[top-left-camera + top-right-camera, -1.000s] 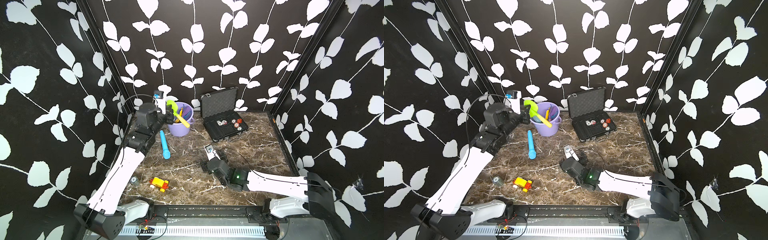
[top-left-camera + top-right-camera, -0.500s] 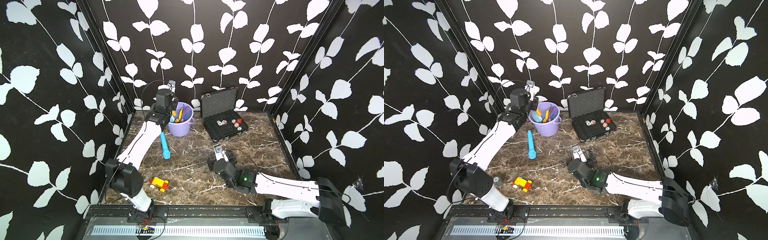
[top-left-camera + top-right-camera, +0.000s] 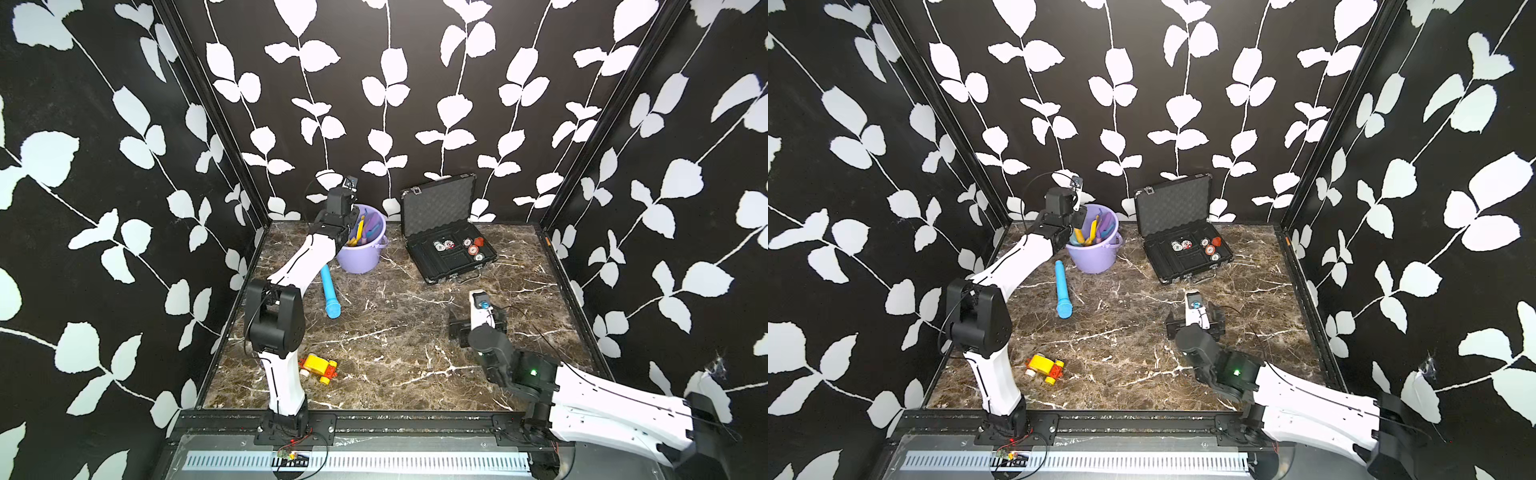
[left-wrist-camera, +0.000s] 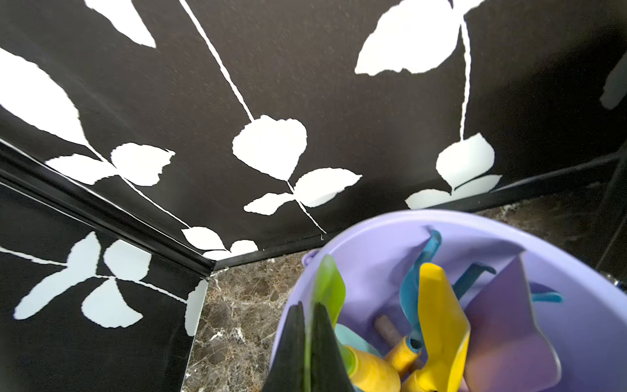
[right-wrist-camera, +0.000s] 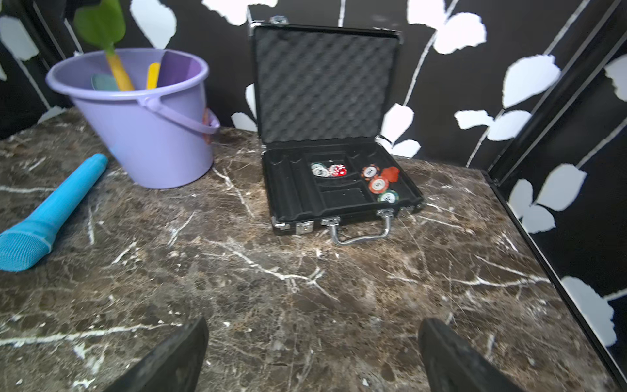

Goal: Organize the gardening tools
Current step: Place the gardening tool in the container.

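The gardening tools stand in a lilac bucket (image 3: 359, 259) at the back left, seen in both top views. My left gripper (image 4: 308, 327) hangs over the bucket's left rim, shut on the blade of a green spade (image 4: 329, 288); the spade's yellow handle (image 4: 369, 370) points down into the bucket. Beside it lie a yellow scoop (image 4: 437, 315), a purple spade (image 4: 502, 325) and teal and blue tools (image 4: 412, 288). In the right wrist view the green spade (image 5: 100, 23) sticks up above the bucket (image 5: 152, 142). My right gripper (image 5: 312, 325) is open over bare marble, holding nothing.
A light-blue torch-like cylinder (image 3: 330, 293) lies in front of the bucket. A yellow-and-red toy car (image 3: 319, 365) sits near the front left. An open black case (image 3: 451, 257) with poker chips stands at the back right. Patterned walls close three sides.
My left arm swung the green spade from left of the bucket to over it and lowered the handle inside. My right arm drew back toward the right front, still open.
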{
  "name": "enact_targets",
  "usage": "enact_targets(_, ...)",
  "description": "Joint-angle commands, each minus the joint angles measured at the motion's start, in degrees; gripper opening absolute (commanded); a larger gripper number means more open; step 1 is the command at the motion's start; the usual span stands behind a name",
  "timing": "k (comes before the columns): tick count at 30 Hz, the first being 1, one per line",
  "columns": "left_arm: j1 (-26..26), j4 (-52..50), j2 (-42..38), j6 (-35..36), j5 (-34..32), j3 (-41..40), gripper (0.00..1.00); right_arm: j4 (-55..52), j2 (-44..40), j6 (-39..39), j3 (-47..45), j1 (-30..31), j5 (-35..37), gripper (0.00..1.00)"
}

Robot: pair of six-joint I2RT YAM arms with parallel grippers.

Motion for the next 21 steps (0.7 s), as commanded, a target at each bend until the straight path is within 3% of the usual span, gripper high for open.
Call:
enact_targets(1,0.1,1.0,1.1,0.3,1.6,-0.6,0.0,2.9,-3.4,-3.0,-3.6,-0.9,1.0,0.99)
enact_targets(5,0.1,0.2,2.8,0.7,1.4,0.0,0.12,4.7,-7.2,-8.1,-5.3,-1.8,1.5,0.99)
enact_targets(8,0.2,-0.3,2.9,1.0,1.3,0.5,0.32,3.5,-8.5,-9.2,-4.9,-3.5,1.8,0.99)
enact_targets(15,0.2,-3.1,-0.5,-0.3,3.3,1.6,0.68,2.7,-7.5,-7.9,-4.7,-10.8,-4.5,0.99)
enact_targets(21,0.2,-4.0,-4.9,-0.7,3.4,0.8,0.78,4.6,-6.1,-8.2,-4.6,-16.2,-9.1,0.99)
